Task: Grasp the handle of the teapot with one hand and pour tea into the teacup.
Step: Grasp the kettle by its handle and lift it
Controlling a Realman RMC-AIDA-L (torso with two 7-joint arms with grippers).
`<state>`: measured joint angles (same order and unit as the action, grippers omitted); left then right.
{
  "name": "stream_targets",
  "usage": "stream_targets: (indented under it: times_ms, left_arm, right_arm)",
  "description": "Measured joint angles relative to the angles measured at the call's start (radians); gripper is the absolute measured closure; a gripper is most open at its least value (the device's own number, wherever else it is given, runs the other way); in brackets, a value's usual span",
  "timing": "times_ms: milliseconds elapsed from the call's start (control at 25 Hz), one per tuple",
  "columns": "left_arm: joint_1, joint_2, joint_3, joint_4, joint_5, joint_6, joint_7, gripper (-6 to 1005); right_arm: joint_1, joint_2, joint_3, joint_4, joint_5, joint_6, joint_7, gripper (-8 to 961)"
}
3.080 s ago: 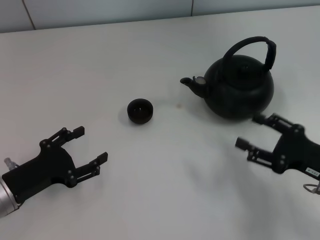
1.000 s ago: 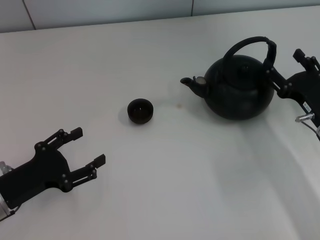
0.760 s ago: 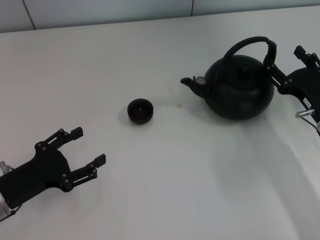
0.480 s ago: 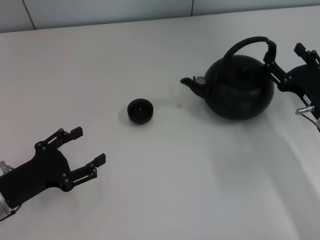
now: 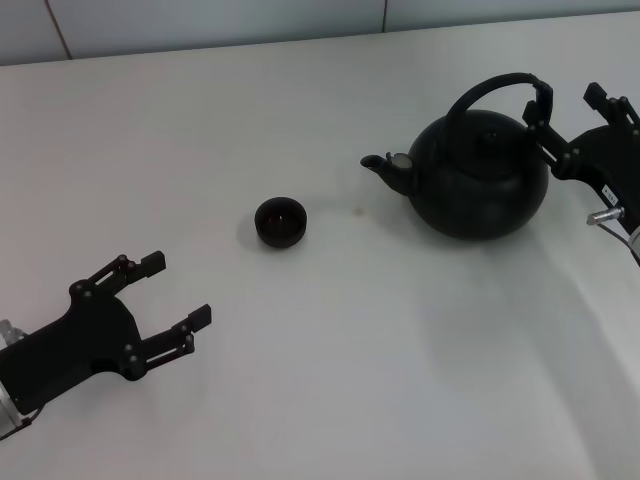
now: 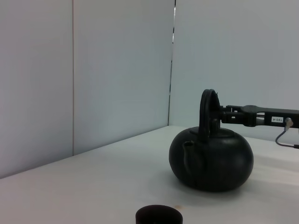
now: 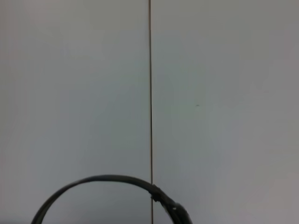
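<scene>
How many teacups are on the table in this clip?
1. The teacup stands alone on the white table, left of the teapot spout, apart from it. No other cup shows in any view.

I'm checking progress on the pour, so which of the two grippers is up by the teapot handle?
The right gripper, open beside the handle. The left gripper is held open, above the table, far from the teapot.
</scene>
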<state>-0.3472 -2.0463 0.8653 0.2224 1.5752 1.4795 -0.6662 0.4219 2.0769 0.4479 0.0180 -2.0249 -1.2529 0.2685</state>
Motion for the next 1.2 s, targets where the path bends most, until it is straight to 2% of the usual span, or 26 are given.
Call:
stream_targets:
  times_ms: [360, 560, 1000, 1200]
  left_arm:
    - [-0.004, 0.0, -0.003, 0.0, 0.0, -0.002, -0.002, 139]
    - [-0.004, 0.0, -0.004, 0.0, 0.0, -0.004, -0.002, 139]
    - [-0.004, 0.0, -0.016, 0.0, -0.001, -0.004, 0.004, 139]
    - [-0.005, -0.001, -0.016, 0.0, -0.002, -0.005, 0.006, 140]
  right_arm:
    - [0.001, 0.0, 0.0, 0.001, 0.0, 0.012, 0.0, 158]
    - [0.001, 0.001, -0.001, 0.003, 0.0, 0.009, -0.006, 364]
    - [0.007, 0.001, 0.0, 0.007, 0.0, 0.006, -0.003, 614]
    - [0.012, 0.0, 0.0, 0.006, 0.0, -0.018, -0.002, 776]
